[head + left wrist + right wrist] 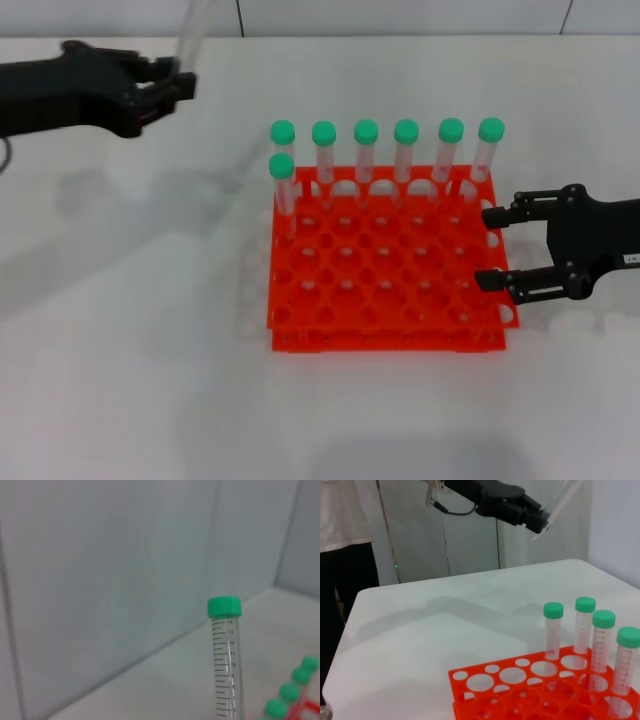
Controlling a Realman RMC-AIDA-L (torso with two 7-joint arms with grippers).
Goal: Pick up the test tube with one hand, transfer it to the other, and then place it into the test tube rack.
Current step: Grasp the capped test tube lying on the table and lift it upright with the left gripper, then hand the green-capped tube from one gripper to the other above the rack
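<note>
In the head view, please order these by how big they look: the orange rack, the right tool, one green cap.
1. The orange rack, clearly largest.
2. The right tool, open beside the rack.
3. A green cap, smallest.

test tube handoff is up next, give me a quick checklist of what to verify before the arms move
1. Test tube gripped by left gripper: ok, held high off the table, tip end in the fingers.
2. Green cap on the held tube: ok, seated.
3. Right gripper ready to receive: ok, open and empty, beside the rack's right edge.
4. The grippers close enough to hand over: not ok, they are far apart.
5. Free holes in the test tube rack: ok, seven tubes along the far rows, front rows vacant.
6. Grip firmness: cannot tell.
</note>
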